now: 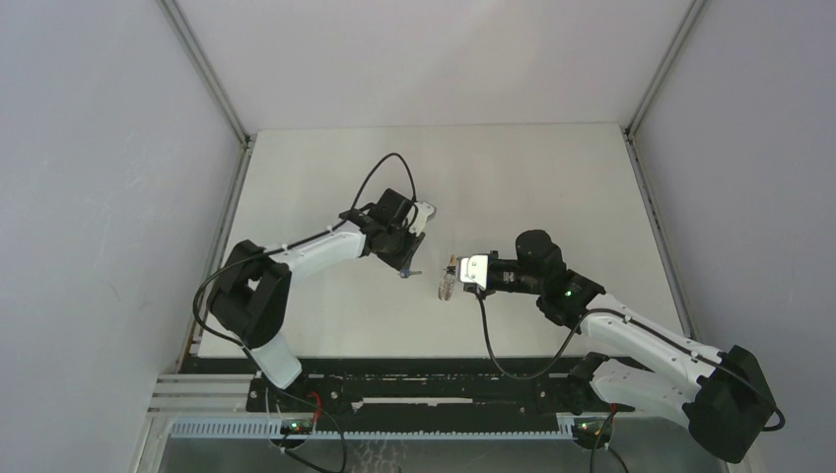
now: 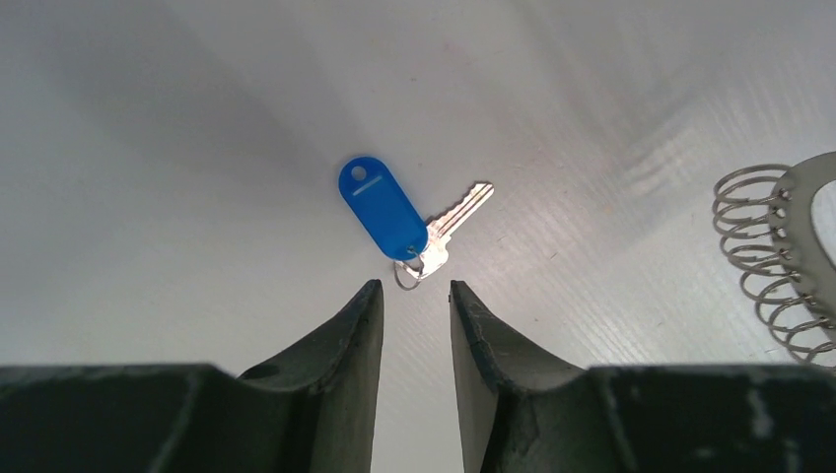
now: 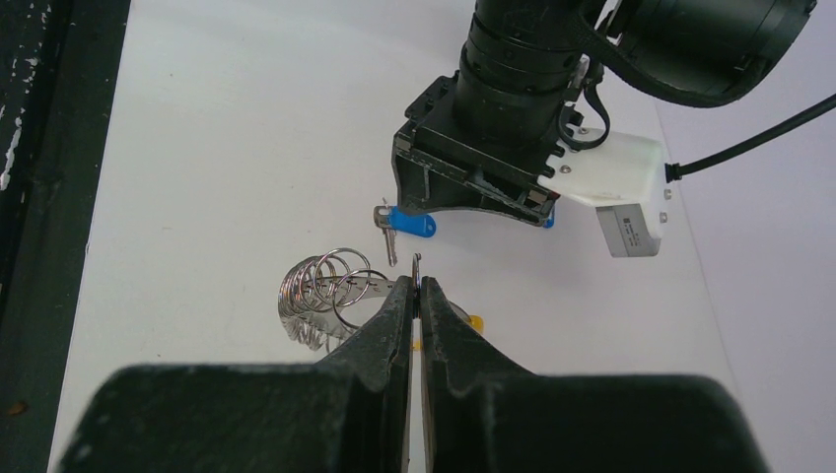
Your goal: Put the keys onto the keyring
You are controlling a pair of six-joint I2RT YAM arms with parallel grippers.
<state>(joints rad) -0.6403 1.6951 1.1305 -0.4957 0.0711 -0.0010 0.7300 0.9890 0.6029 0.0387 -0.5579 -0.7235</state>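
Observation:
One key (image 2: 455, 221) with a blue tag (image 2: 383, 207) lies flat on the white table, its small split ring just ahead of my left gripper's (image 2: 416, 290) tips. That gripper is open, close over the table, with nothing between its fingers. In the right wrist view the same key (image 3: 390, 242) lies under the left gripper's body, and a scrap of blue (image 3: 547, 219) shows at its far side. My right gripper (image 3: 418, 286) is shut on the thin metal band of the keyring (image 3: 320, 286), which carries several small wire loops and a yellow part (image 3: 475, 321). The keyring (image 2: 789, 258) sits right of the key.
Grey walls enclose the white table (image 1: 552, 187) on the left, right and back. The two grippers (image 1: 409, 246) (image 1: 455, 276) are close together near the table's middle. A dark rail (image 1: 414, 389) runs along the near edge by the arm bases.

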